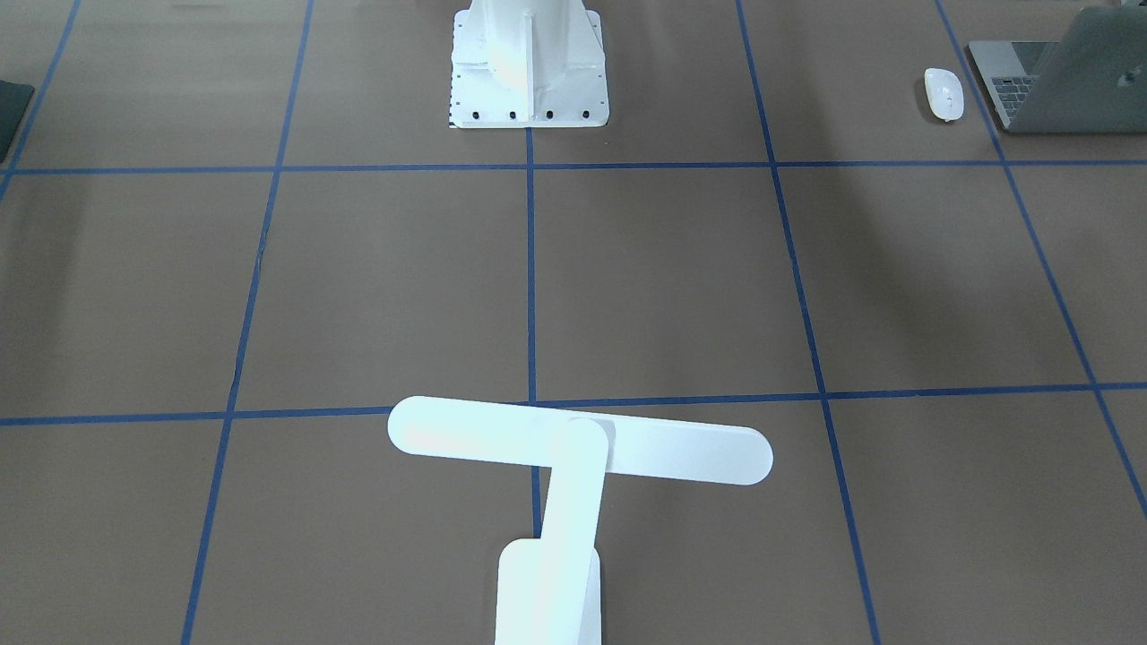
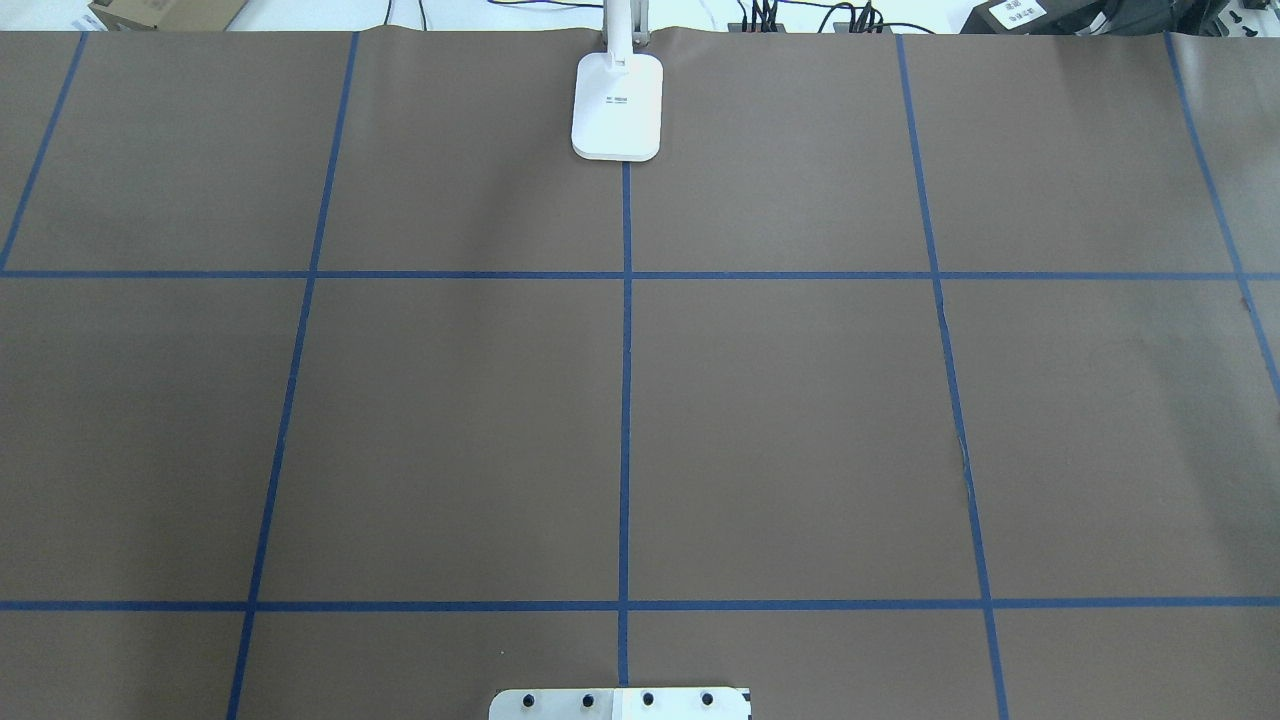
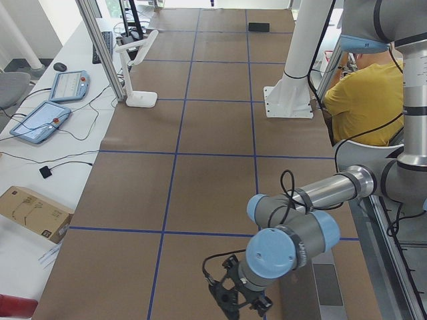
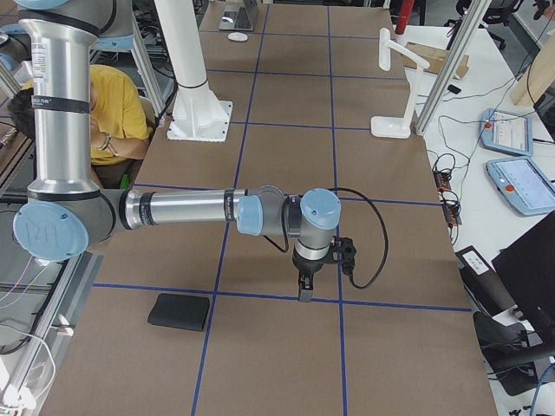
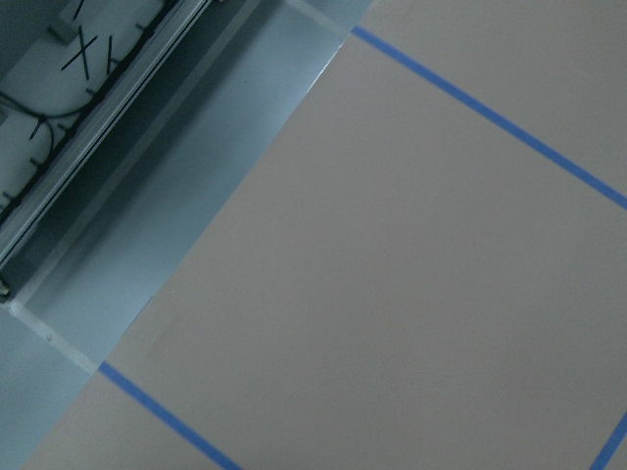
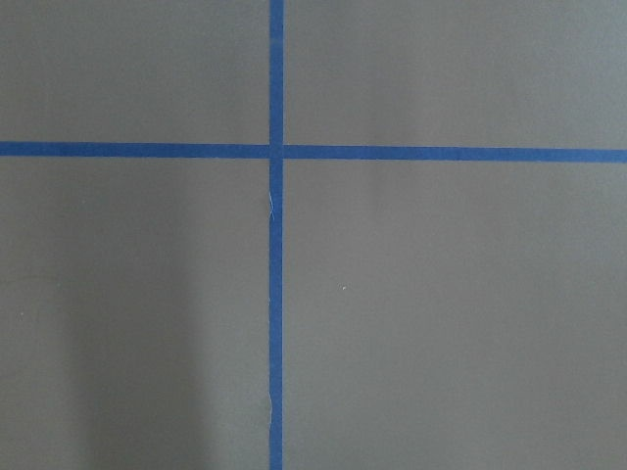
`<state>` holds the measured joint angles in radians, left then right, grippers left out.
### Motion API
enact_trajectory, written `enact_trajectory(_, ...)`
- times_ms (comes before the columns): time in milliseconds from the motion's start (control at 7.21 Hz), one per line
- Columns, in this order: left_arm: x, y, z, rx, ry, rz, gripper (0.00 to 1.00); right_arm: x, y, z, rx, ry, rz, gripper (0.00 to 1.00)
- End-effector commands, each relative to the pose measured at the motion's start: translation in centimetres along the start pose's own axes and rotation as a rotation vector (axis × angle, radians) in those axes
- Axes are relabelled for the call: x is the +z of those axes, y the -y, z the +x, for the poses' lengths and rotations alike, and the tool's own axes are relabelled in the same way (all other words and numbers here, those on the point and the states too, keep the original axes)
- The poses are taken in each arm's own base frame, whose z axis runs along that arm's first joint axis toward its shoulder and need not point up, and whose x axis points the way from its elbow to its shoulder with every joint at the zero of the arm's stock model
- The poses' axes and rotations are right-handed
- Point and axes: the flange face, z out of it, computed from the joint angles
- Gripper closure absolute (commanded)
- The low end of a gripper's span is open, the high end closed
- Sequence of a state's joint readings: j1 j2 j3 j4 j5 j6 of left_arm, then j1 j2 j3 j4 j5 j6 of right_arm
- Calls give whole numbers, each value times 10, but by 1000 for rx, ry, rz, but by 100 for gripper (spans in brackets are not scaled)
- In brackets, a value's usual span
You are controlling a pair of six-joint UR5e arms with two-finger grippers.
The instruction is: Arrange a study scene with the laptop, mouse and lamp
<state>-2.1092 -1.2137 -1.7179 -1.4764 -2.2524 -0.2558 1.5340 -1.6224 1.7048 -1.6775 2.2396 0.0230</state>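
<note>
Brown paper-covered counter: matt paper sheet, slightly creased.
Blue tape grid lines: thin, smooth, with a faint sheen.
White T-shaped plastic desk lamp, lower middle: smooth, lightly glossy.
Slim grey metal laptop, upper right: matt, satin lid.
Small white oval mouse: smooth, glossy plastic.
White flared pedestal, top centre: painted metal, glossy.

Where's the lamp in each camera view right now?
Exterior front-facing: lamp bottom centre.
Overhead exterior: lamp top centre.
Exterior left: lamp upper left.
Exterior right: lamp upper right.
Left wrist: not in it.
Right wrist: not in it.
Landmark: white pedestal, opposite it along the centre tape line.
</note>
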Motion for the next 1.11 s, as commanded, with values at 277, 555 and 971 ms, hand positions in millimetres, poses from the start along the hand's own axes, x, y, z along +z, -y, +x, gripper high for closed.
enact_trajectory(277, -5, -119, -77, -532, -122, -71, 1, 0, 0, 0, 0, 0, 0, 0)
enact_trajectory(555, 12, -133, -96, -653, -186, -114, 1, -1, 1, -1, -2, 0, 2, 0)
enact_trajectory(971, 30, -134, -110, -695, -185, -135, 2, -1, 1, -1, -2, 0, 2, 0)
